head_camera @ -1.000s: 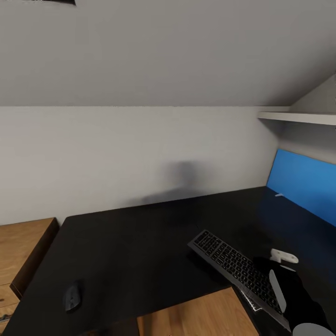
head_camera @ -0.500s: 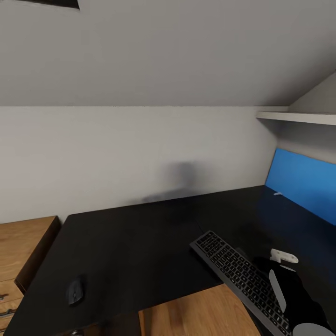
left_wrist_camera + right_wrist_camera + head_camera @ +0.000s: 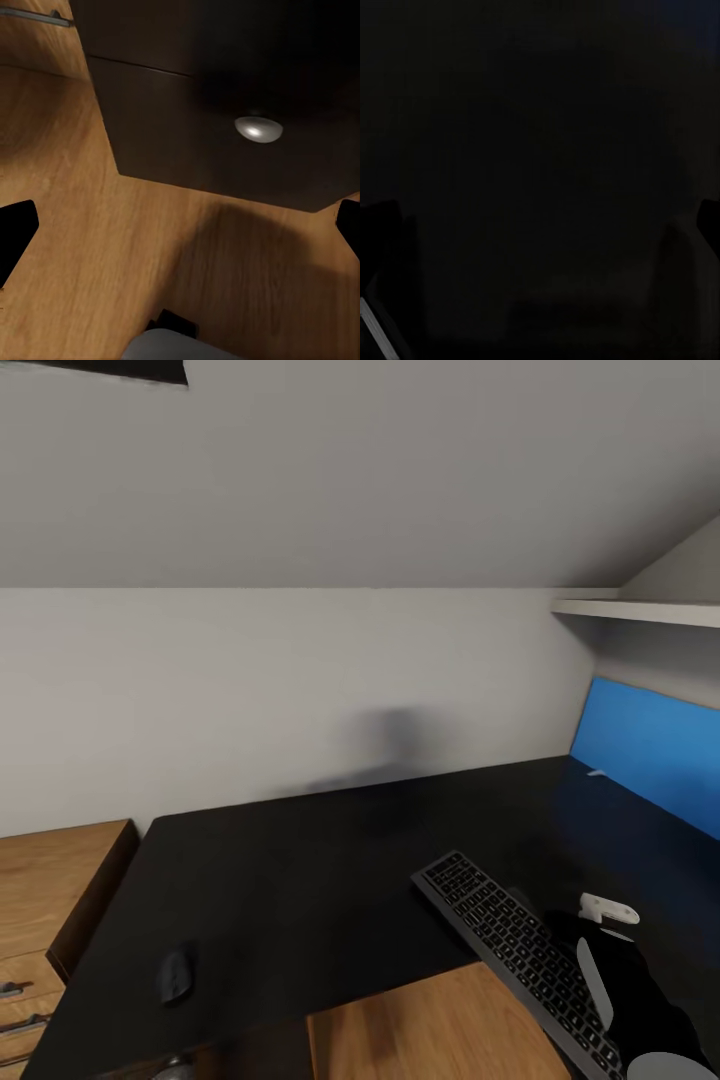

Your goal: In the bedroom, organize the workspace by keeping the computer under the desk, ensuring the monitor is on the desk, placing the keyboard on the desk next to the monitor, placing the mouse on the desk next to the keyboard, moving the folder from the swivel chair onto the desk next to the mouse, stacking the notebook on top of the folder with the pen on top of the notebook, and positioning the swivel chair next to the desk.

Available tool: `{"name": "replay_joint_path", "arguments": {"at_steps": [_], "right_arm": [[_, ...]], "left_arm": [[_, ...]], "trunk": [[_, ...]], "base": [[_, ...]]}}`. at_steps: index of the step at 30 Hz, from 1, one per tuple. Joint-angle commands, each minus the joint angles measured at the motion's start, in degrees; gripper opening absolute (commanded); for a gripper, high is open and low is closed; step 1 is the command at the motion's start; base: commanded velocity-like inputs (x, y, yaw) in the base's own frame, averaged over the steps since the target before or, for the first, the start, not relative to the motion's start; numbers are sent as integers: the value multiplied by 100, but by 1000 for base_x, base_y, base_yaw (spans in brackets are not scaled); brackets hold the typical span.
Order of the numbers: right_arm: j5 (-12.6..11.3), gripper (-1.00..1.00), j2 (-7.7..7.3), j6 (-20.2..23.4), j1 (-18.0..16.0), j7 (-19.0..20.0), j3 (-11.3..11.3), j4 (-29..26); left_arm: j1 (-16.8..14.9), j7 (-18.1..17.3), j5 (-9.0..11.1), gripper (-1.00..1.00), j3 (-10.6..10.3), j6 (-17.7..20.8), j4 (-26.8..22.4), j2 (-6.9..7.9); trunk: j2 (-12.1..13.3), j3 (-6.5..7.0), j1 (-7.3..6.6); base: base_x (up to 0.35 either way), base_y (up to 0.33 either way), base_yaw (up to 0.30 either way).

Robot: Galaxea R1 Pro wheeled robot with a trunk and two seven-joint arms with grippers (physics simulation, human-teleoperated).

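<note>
grey wall and a sloped ceiling stand behind the desk (image 3: 300, 880), whose glossy black top we take as our landmark. on that top, near its front edge, lies the keyboard (image 3: 510, 945), set at a slant, its near end running on beside the wooden floor (image 3: 430, 1030). the mouse (image 3: 176, 974) sits on the desk too, well apart from the keyboard, close to the desk's end by the wooden chest of drawers (image 3: 50, 920). at the desk's far end a blue wall panel (image 3: 650, 760) rises behind the top, with a white shelf (image 3: 640, 610) above it.

our right arm (image 3: 640, 1000) shows just beside the keyboard's near end; we cannot tell whether the right gripper (image 3: 540, 225) is open or closed, for its own camera is almost wholly dark.

our left gripper (image 3: 180, 225) hangs with its fingers spread wide and nothing between them, above the floor before the desk's black drawer unit (image 3: 225, 150) and its round silver knob (image 3: 258, 128).
</note>
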Motion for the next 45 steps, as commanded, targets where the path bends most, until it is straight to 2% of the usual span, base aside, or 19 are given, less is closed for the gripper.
{"name": "replay_joint_path", "arguments": {"at_steps": [1,33,45], "right_arm": [[-15,100,1,58,1,4,3,42],[-13,100,-7,58,1,4,-6,42],[-27,100,-296,66,1,11,-34,42]], "left_arm": [[1,-60,16,100,45,6,-8,0],[1,-60,10,100,40,14,-8,-5],[1,-60,10,100,40,10,-8,-5]], "trunk": [[-3,-6,0],[-3,-6,0],[-3,-6,0]], "base": [[-67,111,0],[-33,41,0],[0,0,0]]}}
